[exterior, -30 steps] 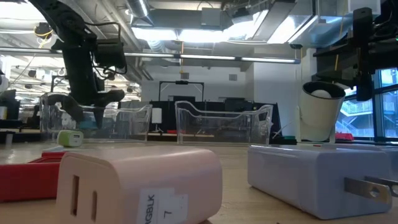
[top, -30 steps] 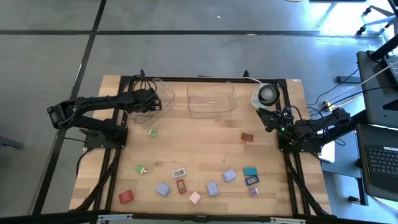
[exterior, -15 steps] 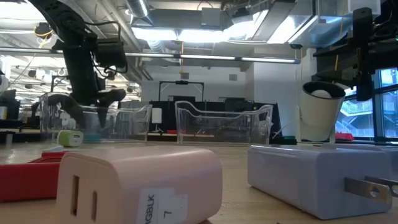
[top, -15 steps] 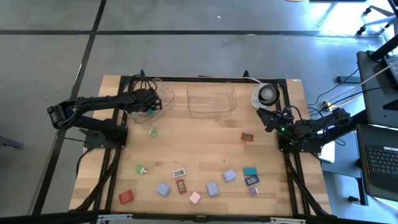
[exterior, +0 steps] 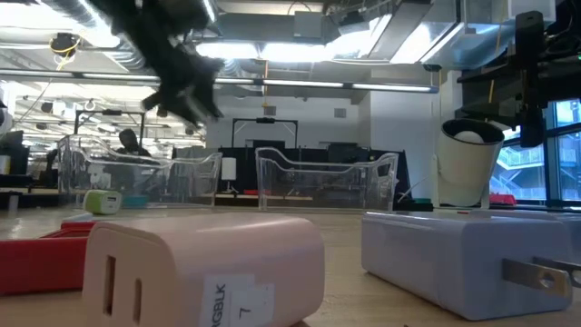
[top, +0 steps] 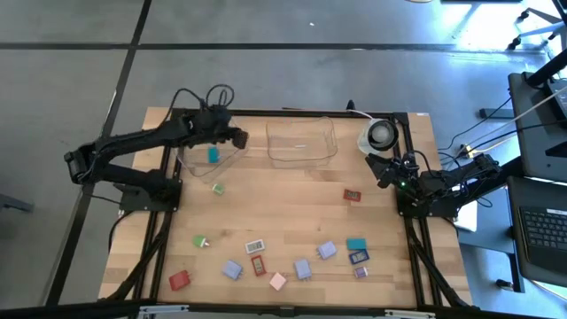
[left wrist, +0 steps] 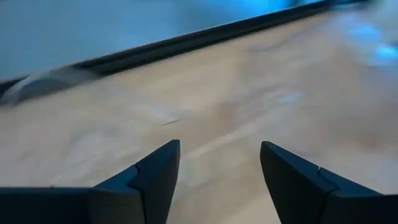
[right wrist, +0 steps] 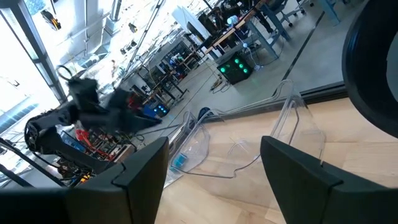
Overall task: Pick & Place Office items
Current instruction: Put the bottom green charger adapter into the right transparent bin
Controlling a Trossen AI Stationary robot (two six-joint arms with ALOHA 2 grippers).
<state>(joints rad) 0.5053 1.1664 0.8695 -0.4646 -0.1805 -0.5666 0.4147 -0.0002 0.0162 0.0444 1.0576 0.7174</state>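
The left tool [top: 237, 137], jaws apart and empty, hangs above the left tray [top: 190, 160] whose teal block [top: 213, 155] lies just below it, so a careless swing could clip the tray's wall

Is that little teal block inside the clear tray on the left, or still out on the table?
Inside. From above, the teal block lies within the left clear tray, nothing gripping it.

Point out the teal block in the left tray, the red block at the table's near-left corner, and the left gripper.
Teal block [top: 213, 154]: high view, middle of its top face.
Red block [top: 179, 280]: high view, centre of its top.
Left gripper [left wrist: 217, 171]: left wrist view, midway between its open fingertips.
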